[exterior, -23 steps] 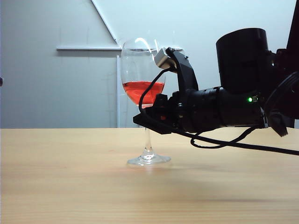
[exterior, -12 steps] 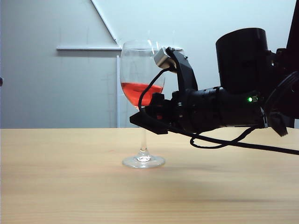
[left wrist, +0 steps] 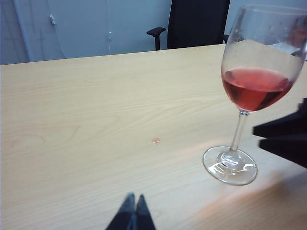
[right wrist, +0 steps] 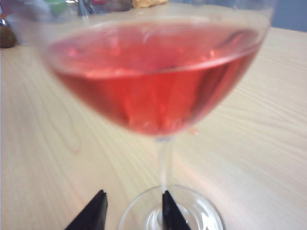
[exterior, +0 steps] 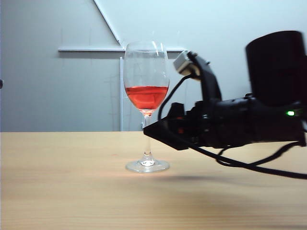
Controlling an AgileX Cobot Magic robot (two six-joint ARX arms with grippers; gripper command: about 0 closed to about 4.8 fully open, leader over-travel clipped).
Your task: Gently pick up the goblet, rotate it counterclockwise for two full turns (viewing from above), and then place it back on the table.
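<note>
Released onto the pale tan wooden table [exterior: 57, 191], the fragile, slippery clear red-filled goblet [exterior: 146, 91] is being left by the parted, retreating right gripper [right wrist: 132, 211]; its thin stem is best gripped; the left gripper [left wrist: 133, 215] is being kept pinched together, empty.

Three cameras, one goblet

Exterior view sits low at the counter [exterior: 72, 191] edge, side-on; left wrist view looks down across from farther off; right wrist view is tight on the goblet [right wrist: 158, 96]; all three share it.

Right end effector [right wrist: 132, 211] level and low, fingers parted, left end effector [left wrist: 133, 214] fingers pressed together.
</note>
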